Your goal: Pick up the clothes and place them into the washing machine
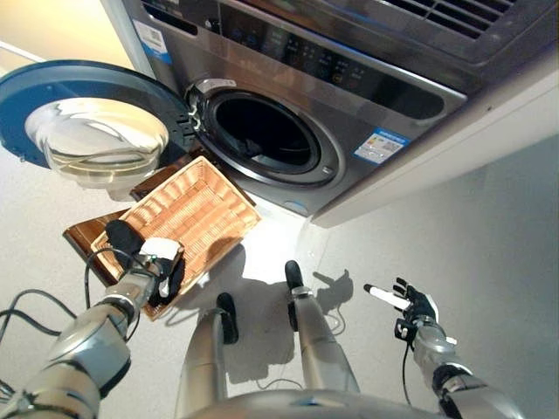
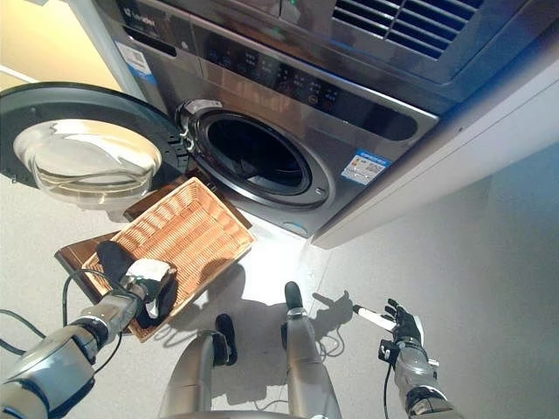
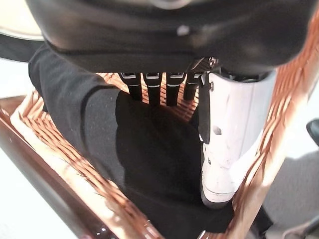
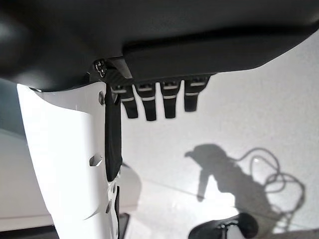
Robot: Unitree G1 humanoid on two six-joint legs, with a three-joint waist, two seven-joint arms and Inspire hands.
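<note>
Our left hand (image 1: 155, 266) is down on the dark garment (image 3: 149, 149) at the wicker basket's (image 1: 196, 205) near corner, fingers open over the cloth, our right hand (image 1: 415, 307) idle and spread, so lifting it and loading the open washing machine (image 1: 262, 131) remain.

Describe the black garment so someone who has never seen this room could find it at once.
Start at the silver washing machine with its round door swung open. On the floor before it lies a wicker basket on a dark wooden board. The black garment lies at the basket's near corner under the left hand, the only cloth there.
</note>
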